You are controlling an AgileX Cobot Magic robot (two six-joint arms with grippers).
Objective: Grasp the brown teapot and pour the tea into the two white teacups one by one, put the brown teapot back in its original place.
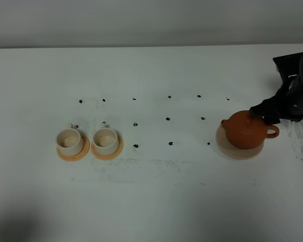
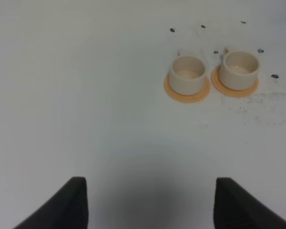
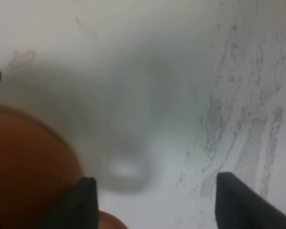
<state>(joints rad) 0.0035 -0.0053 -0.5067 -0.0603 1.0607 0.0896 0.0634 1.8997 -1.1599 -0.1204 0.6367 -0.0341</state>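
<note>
Reaching to grasp: the right gripper (image 3: pixel 155 200), fingers apart, hovers at the far side of the teapot (image 1: pixel 245 131). Next, it must clamp the handle (image 1: pixel 273 132).

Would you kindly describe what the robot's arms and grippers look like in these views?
The right arm is bulky, angular and black, with a few pale specks. The left gripper and right gripper each show two matte dark-grey, wedge-shaped fingers. No cables or markings are discernible.

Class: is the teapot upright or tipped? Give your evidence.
Upright. The teapot sits flat on its beige saucer, spout and handle level at its sides.
</note>
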